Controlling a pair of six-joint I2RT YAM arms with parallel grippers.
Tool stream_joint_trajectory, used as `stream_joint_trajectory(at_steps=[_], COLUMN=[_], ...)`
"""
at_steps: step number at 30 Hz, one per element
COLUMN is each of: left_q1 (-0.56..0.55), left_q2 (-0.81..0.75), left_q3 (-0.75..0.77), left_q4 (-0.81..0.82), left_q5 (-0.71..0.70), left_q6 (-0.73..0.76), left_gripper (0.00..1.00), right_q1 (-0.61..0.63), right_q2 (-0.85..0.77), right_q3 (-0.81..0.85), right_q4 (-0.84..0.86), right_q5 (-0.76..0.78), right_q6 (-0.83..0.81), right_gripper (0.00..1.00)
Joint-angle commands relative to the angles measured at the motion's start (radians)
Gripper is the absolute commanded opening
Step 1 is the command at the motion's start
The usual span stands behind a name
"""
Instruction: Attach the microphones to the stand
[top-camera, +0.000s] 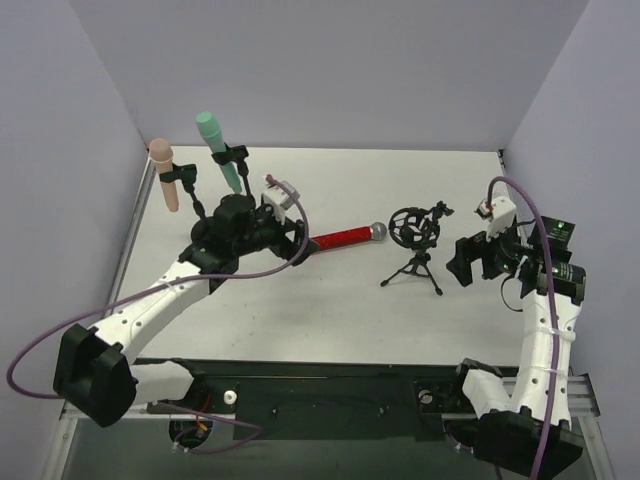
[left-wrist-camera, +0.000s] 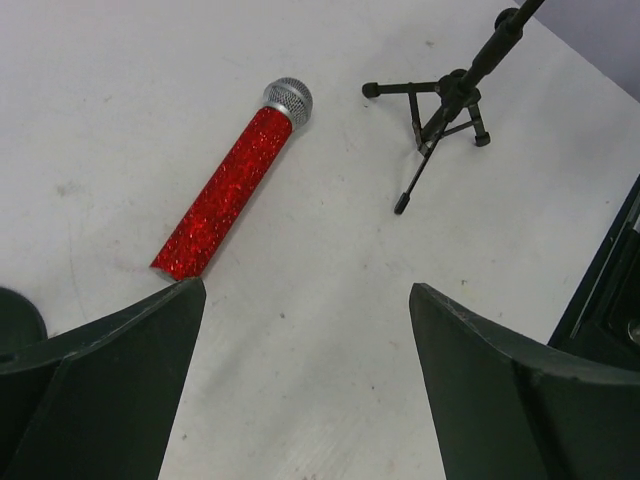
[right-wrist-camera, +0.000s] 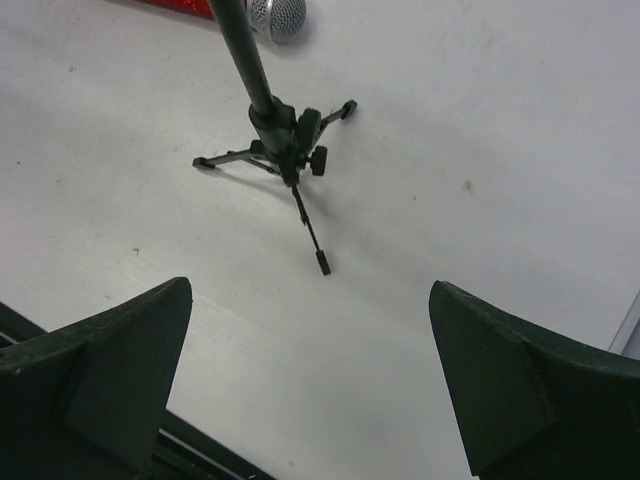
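- Between the left gripper's (left-wrist-camera: 305, 290) fingers (left-wrist-camera: 120, 370), which are standing wide apart and holding nothing, only bare table (left-wrist-camera: 330, 380) is showing.
- Just ahead of the left-hand finger, the red microphone (left-wrist-camera: 235, 190) is lying flat, its butt end nearest the fingertip. Its long axis is running away diagonally, with the silver head pointing toward the tripod stand (left-wrist-camera: 445, 105).
- The right gripper (right-wrist-camera: 310, 290) is likewise gaping empty beyond the stand, so the left arm is sitting nearer.
- The pink microphone (top-camera: 165, 175) and green microphone (top-camera: 218, 145) are sitting upright in clips at far left.
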Motion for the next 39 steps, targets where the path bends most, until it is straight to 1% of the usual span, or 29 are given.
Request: stream_joint_trajectory(at_steps=[1,2,3,4,5,6,7,8,10,11,12,15,16,23,27,30,33,36,39], left_q1=[-0.056,-0.066,-0.07,-0.083,-0.09,-0.108,-0.114,-0.126,-0.137,-0.142,-0.145,-0.16,-0.166,-0.194,-0.195,-0.194,-0.194,-0.195,-0.198], left_q2=[0.173,0.208,0.271,0.3,0.36,0.386,0.446,0.472,0.605,0.636,0.703,0.811,0.851,0.975,1.028,1.055,1.075,1.088,1.086], left_q3=[0.243,0.266,0.322,0.347,0.399,0.422,0.474,0.505,0.591,0.654,0.717,0.812,0.847,0.949,0.992,1.004,1.009,1.012,1.003], left_q4=[-0.217,-0.254,-0.272,-0.313,-0.328,-0.358,-0.377,-0.406,-0.465,-0.484,-0.525,-0.585,-0.602,-0.63,-0.648,-0.653,-0.659,-0.662,-0.667], left_q5=[-0.078,-0.104,-0.111,-0.131,-0.144,-0.171,-0.18,-0.202,-0.22,-0.228,-0.237,-0.263,-0.271,-0.348,-0.34,-0.325,-0.323,-0.319,-0.328], left_q6=[0.198,0.222,0.23,0.258,0.267,0.293,0.307,0.325,0.347,0.35,0.35,0.374,0.381,0.443,0.463,0.465,0.459,0.444,0.433], left_gripper=[0.95,0.95,0.95,0.95,0.95,0.95,0.95,0.95,0.95,0.95,0.95,0.89,0.89,0.88,0.87,0.82,0.81,0.73,0.68], right_q1=[-0.115,-0.129,-0.153,-0.176,-0.209,-0.227,-0.252,-0.266,-0.278,-0.283,-0.284,-0.289,-0.287,-0.29,-0.289,-0.289,-0.289,-0.29,-0.29], right_q2=[0.058,0.105,0.127,0.171,0.187,0.211,0.219,0.221,0.208,0.205,0.199,0.185,0.181,0.161,0.159,0.158,0.156,0.152,0.147], right_q3=[0.032,0.051,0.064,0.087,0.096,0.113,0.116,0.111,0.098,0.09,0.085,0.076,0.075,0.061,0.059,0.058,0.055,0.052,0.05], right_q4=[-0.14,-0.168,-0.247,-0.289,-0.364,-0.386,-0.406,-0.404,-0.4,-0.395,-0.386,-0.375,-0.366,-0.358,-0.358,-0.358,-0.358,-0.357,-0.358], right_q5=[-0.12,-0.177,-0.22,-0.287,-0.315,-0.338,-0.34,-0.343,-0.346,-0.348,-0.349,-0.354,-0.354,-0.368,-0.375,-0.38,-0.388,-0.389,-0.389], right_q6=[0.152,0.151,0.106,0.07,0.025,0.021,0.02,0.019,0.012,0.013,0.021,0.021,0.023,0.013,0.009,0.004,0.001,-0.003,-0.01], right_gripper=[1.0,1.0,1.0,1.0,1.0,1.0,1.0,1.0,1.0,1.0,1.0,1.0,1.0,1.0,1.0,1.0,1.0,1.0,1.0])
